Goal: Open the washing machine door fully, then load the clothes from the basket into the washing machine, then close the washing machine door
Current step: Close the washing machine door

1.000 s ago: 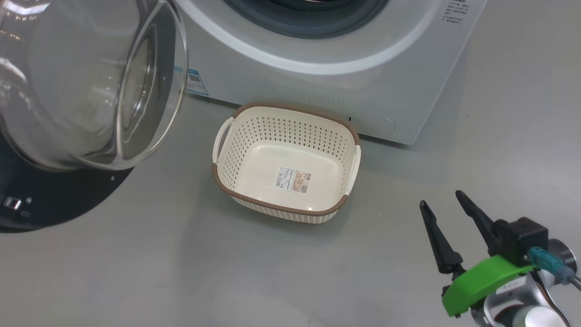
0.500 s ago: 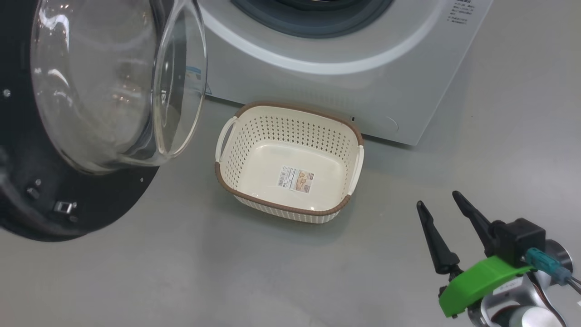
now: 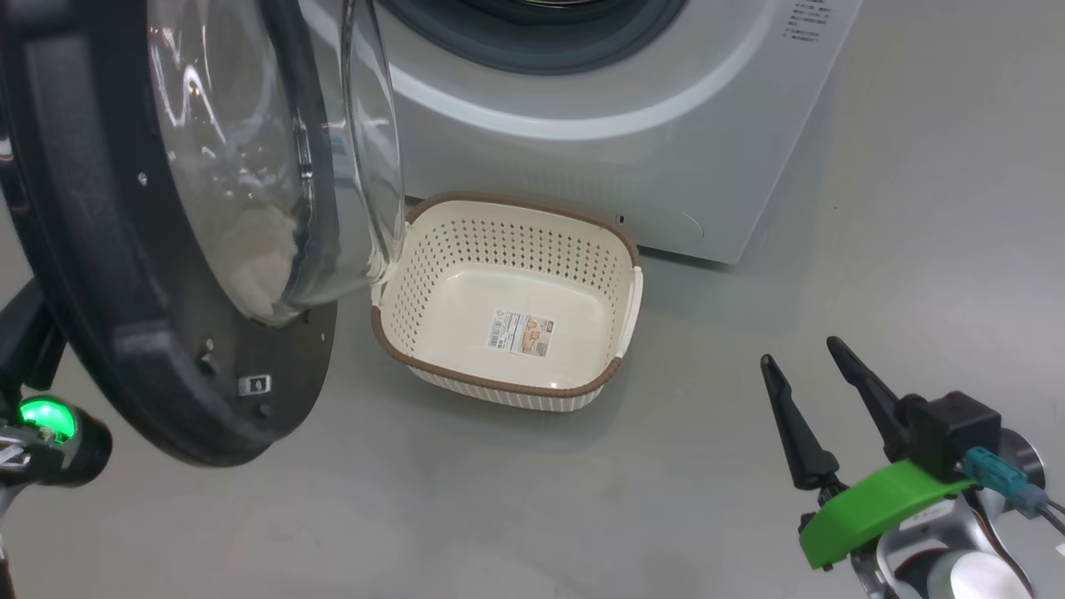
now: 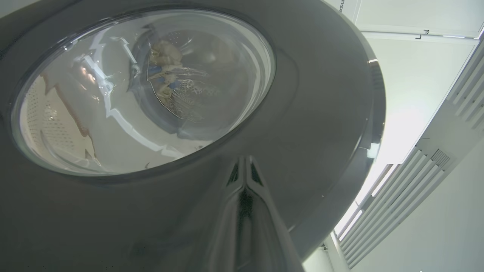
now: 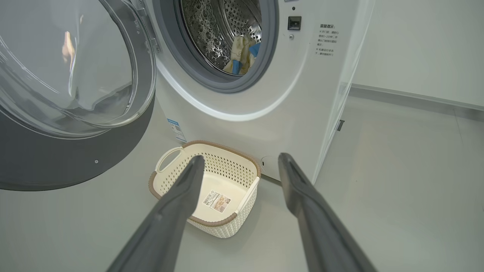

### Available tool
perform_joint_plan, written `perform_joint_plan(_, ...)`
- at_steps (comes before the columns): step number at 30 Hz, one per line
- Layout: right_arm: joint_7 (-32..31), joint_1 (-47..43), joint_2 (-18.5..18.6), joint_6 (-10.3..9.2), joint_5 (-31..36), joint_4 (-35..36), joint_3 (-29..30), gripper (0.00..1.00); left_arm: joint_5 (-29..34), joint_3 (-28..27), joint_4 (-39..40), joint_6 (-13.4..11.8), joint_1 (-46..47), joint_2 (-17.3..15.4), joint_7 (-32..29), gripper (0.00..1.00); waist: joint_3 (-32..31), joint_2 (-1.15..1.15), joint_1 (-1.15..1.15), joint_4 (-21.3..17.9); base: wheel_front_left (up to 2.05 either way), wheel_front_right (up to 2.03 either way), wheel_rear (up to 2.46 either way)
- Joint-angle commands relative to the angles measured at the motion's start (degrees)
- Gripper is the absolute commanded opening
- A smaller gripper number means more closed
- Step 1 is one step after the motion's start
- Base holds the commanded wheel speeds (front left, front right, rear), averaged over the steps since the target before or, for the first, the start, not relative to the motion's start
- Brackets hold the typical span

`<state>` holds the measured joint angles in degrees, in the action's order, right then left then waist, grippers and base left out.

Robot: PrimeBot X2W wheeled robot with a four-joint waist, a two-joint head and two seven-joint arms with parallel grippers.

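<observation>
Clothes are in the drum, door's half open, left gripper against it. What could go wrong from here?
1. The clothes lie near the front of the drum, just behind the gasket; fabric could get pinched when the washing machine door shuts.
2. The shut left gripper meets the door's glossy ring with its tips only, so it might slide off.
3. The door's glass overlaps the basket in the head view; clearance is unclear, so a bump is possible.
</observation>
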<state>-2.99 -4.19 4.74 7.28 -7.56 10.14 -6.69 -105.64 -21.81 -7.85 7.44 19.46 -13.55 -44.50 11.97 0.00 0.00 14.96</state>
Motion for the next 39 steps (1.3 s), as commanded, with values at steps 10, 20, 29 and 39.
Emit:
perform_joint_plan(10, 2.00, 3.47, -0.74, 0.21, -0.49, 0.77, -1.48, 1.00, 0.41, 1.17, 6.38, 0.04, 0.40, 2.55, -4.14, 0.00, 0.81, 0.00, 0.00, -4.11, 0.00, 0.00, 0.00)
perform_joint_plan(20, 3.42, 4.36, -1.38, 0.21, -0.90, -0.88, -1.88, 1.00, 2.71, 3.64, 7.11, 0.04, 0.57, 5.85, -4.94, 0.00, 1.08, 0.00, 0.00, -9.10, 0.00, 0.00, 0.00)
perform_joint_plan(29, 4.31, 5.28, -1.64, 0.21, -1.28, -1.92, -2.13, 1.00, 5.41, 5.13, 6.08, 0.04, 2.95, 8.10, -3.17, 0.00, 1.77, 0.00, 0.00, -12.89, 0.00, 0.00, 0.00)
perform_joint_plan(39, 5.69, 6.26, -1.80, 0.21, -1.98, -3.91, -2.94, 1.00, 9.95, 8.24, 2.95, 0.04, 7.40, 9.77, 0.09, 0.00, 2.22, 0.00, 0.00, -18.18, 0.00, 0.00, 0.00)
